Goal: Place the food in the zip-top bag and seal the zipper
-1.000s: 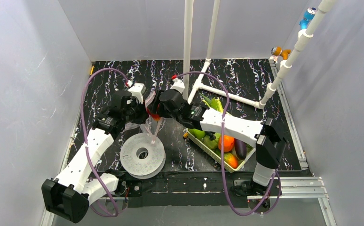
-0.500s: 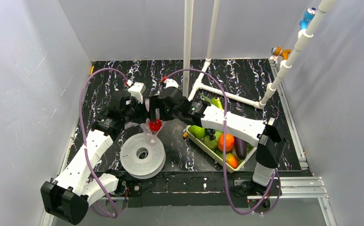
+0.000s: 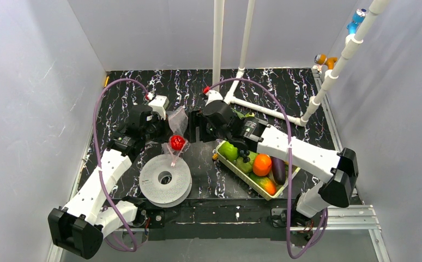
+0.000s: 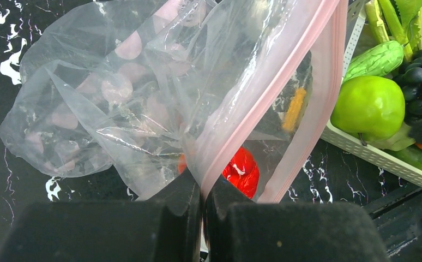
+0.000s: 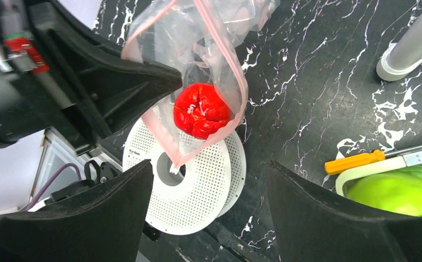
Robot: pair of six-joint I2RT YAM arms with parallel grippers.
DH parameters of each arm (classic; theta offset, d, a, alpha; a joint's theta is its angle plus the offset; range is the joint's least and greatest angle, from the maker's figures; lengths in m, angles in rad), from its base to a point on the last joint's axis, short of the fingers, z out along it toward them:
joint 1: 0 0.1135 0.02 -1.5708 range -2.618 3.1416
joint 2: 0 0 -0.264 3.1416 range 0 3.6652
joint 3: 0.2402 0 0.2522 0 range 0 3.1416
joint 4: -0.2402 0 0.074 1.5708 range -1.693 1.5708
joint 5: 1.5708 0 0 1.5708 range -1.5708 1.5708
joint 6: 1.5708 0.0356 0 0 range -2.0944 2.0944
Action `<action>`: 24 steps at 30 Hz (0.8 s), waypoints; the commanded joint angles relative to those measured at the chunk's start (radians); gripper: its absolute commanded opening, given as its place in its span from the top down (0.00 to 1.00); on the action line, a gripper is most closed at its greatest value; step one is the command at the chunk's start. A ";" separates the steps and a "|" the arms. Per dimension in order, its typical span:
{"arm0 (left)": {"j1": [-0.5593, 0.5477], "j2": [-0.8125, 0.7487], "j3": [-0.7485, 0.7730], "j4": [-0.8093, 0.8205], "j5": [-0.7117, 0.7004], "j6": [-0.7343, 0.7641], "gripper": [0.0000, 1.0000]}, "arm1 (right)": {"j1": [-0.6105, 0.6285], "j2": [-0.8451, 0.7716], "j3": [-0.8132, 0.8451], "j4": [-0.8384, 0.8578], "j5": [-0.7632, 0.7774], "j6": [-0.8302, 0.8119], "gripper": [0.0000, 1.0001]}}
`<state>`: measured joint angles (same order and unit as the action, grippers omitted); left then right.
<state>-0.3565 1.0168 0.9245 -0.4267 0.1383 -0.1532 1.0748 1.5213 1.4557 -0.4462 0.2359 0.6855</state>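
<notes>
One red piece sits inside the zip-top bag, which the left gripper pinches at the zipper. The right gripper hangs wide and empty. I'd fetch the green apple from the tray next and drop it squarely into the mouth.

Black marbled tabletop, pale grey walls

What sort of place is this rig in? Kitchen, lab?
Likely a lab test cell, not a kitchen: plain grey walls box in a black marbled table, a white pipe frame stands at the back, and the food in the tray is toy.
</notes>
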 commanded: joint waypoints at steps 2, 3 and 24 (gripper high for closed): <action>-0.003 -0.011 0.007 -0.007 -0.013 0.007 1.00 | -0.009 0.098 0.012 0.069 -0.070 0.043 0.22; -0.003 -0.011 0.007 -0.007 -0.014 0.008 1.00 | -0.011 0.124 0.031 0.067 -0.084 0.048 0.23; -0.003 -0.099 0.004 -0.029 -0.207 0.020 1.00 | -0.146 0.152 0.105 0.282 -0.569 0.366 0.99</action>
<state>-0.3565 0.9820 0.9245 -0.4332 0.0390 -0.1494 1.0020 1.7507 1.5976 -0.3738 -0.1123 0.8714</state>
